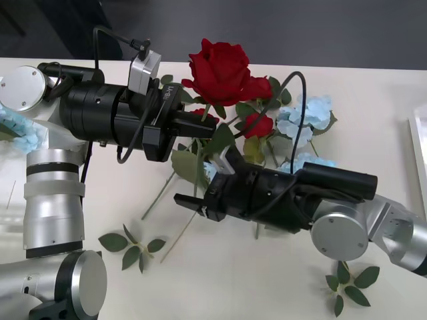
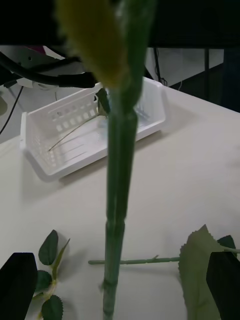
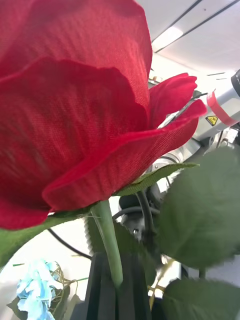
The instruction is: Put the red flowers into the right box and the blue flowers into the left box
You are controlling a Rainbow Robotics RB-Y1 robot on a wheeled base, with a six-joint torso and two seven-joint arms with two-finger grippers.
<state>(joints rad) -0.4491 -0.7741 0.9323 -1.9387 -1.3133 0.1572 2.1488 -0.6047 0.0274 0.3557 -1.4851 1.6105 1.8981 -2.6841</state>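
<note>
The rose [image 1: 223,70] in hand is a full deep-red bloom on a thin green stem [image 2: 117,200] with broad dark leaves, held upright above the middle of the worktop [image 1: 267,280], over the loose heap of blue flowers [image 1: 308,117] and another, smaller rose [image 1: 259,125]. The left gripper [image 1: 193,125] is clamped on the stem just under the bloom. The right gripper [image 1: 190,202] sits lower on the same stem with its black fingers [image 2: 17,280] spread wide, the stem running between them untouched. It looks like a hand-over from left arm to right. Next, the right gripper would need to close squarely on the stem before the left lets go, then carry the rose to the right box [image 1: 419,143], whose white rim shows at the worktop's right edge. The slotted white left box [image 2: 90,132] stands at the opposite side.
</note>
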